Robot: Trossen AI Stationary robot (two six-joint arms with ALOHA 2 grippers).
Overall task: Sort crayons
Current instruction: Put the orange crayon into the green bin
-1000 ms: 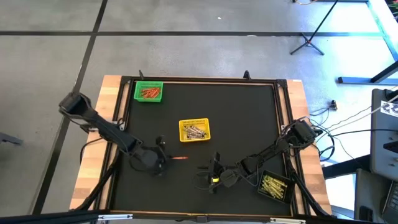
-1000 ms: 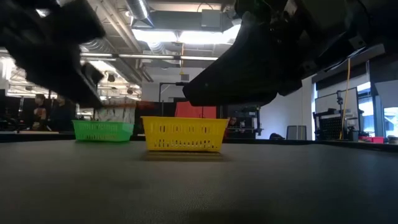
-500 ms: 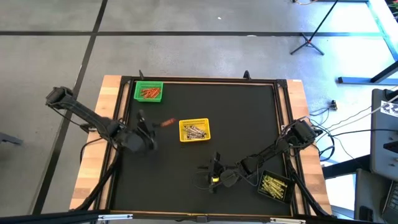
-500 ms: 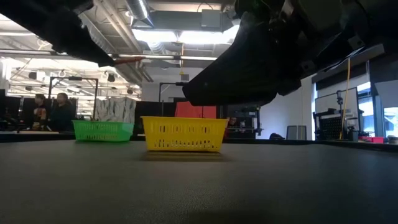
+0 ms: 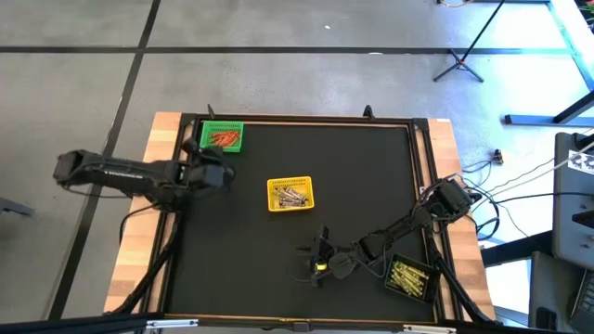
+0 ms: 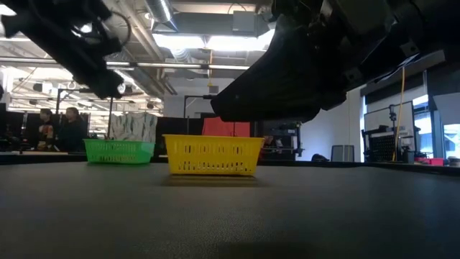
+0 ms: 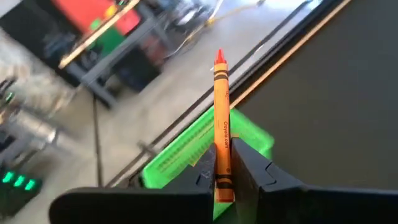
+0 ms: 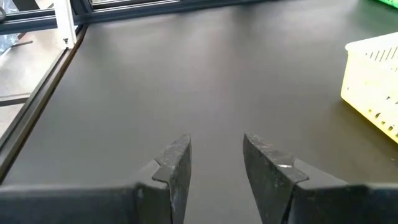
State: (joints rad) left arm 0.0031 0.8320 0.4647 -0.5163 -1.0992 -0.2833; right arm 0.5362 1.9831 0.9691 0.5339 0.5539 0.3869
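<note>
The left pincer, clamped shut on an orange crayon, has moved from mid-desk to just beside the green basket, where other orange crayons lie. Release is judged the next step. The right pincer waits part-open, empty, near the desk's front.

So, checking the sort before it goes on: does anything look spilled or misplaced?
Nothing stands out. The left gripper holds one orange crayon by the green basket, which holds orange-red crayons; none lie loose on the table.
</note>
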